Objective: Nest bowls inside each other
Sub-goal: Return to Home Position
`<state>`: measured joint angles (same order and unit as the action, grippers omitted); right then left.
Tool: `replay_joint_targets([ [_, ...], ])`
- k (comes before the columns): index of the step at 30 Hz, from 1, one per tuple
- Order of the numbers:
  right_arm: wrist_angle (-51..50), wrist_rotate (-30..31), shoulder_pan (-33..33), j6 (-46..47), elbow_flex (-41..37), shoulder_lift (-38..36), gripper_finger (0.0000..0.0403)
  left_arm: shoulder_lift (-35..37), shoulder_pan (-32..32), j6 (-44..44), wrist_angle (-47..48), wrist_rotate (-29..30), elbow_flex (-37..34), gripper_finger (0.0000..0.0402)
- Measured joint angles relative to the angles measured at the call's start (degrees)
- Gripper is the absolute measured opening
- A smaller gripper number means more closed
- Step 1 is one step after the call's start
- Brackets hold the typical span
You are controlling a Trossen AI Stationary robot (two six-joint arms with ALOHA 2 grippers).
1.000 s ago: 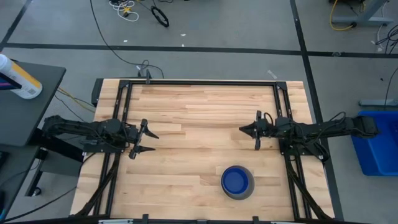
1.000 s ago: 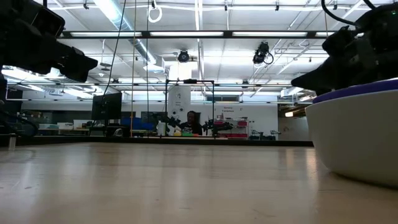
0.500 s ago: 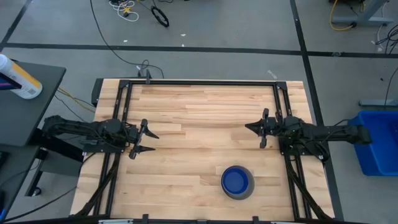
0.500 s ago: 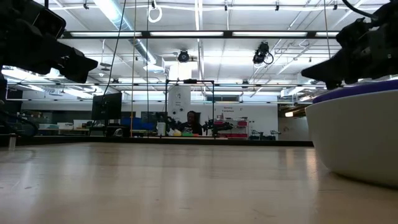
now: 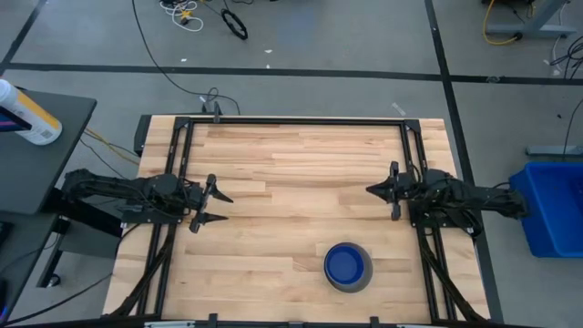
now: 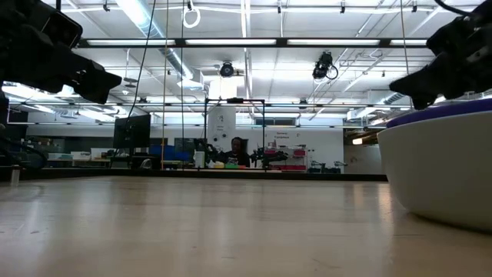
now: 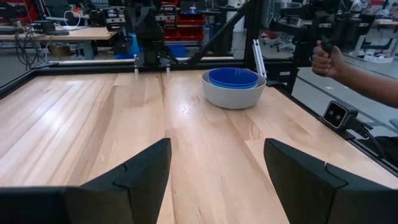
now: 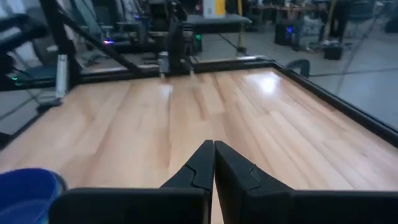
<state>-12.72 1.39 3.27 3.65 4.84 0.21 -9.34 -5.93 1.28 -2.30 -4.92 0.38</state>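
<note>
A grey bowl [image 5: 350,277] stands on its base near the table's near edge, right of the middle, with a dark blue bowl [image 5: 345,264] nested in it. The left wrist view shows the grey bowl [image 7: 234,94] and the blue one [image 7: 233,78] inside it; the low view shows the grey wall [image 6: 442,173] close up. My left gripper [image 5: 219,207] waits open at the table's left side. My right gripper [image 5: 373,190] hovers shut at the right side, pointing level toward the left, well away from the bowls.
A black frame [image 5: 291,121] runs along the table's far, left and right edges. A person's hand [image 7: 326,59] shows beyond the table in the left wrist view. A bottle [image 5: 27,114] stands on a side table at the left.
My right gripper has drawn back toward the table's right edge, staying shut and level. The left arm and the bowls have kept still.
</note>
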Motion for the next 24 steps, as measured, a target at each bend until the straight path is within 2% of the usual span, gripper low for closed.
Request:
replay_joint_targets([
  [8, 13.13, 1.52, -0.02, -6.58, -4.11, 0.04, 0.0019, -0.02, 0.00, 0.00, 0.17, 0.19, -0.01, 0.0263],
  [13, 13.81, 1.55, -0.02, -9.55, -4.31, 0.06, 0.0020, -0.02, 0.00, -0.01, 0.21, 0.22, -0.02, 0.0263],
  [24, 13.82, 1.52, -0.02, -9.98, -4.31, 0.06, 0.0019, 0.00, -0.02, -0.08, 0.32, 2.40, -0.02, 0.0263],
])
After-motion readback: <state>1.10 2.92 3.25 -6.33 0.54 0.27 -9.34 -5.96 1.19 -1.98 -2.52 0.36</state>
